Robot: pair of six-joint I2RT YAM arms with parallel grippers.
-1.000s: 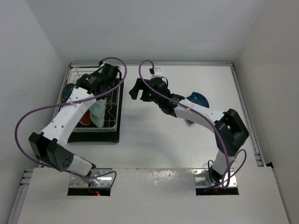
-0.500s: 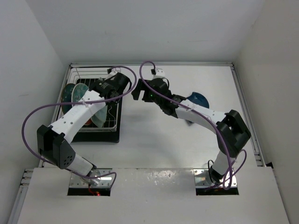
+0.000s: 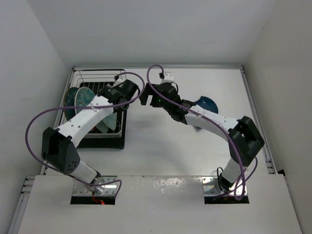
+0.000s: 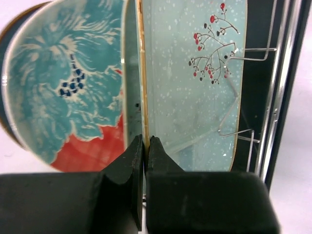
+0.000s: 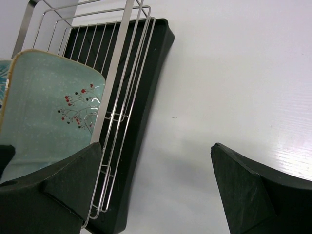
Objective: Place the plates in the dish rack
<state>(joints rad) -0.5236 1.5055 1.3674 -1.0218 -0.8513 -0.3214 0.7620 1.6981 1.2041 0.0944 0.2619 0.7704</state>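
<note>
Four plates upright in dish rack, one on the white table.
My left gripper has its fingers closed, at the rack's right edge, on the rim of the berry-sprig mint plate. The second mint plate, red round plate with light-blue pattern and dark teal round plate stand in a row to its left. My right gripper is spread wide and empty, just right of the black drip tray. The dark-blue leaf plate lies flat, well apart from the rack, partly hidden by my right arm.
</note>
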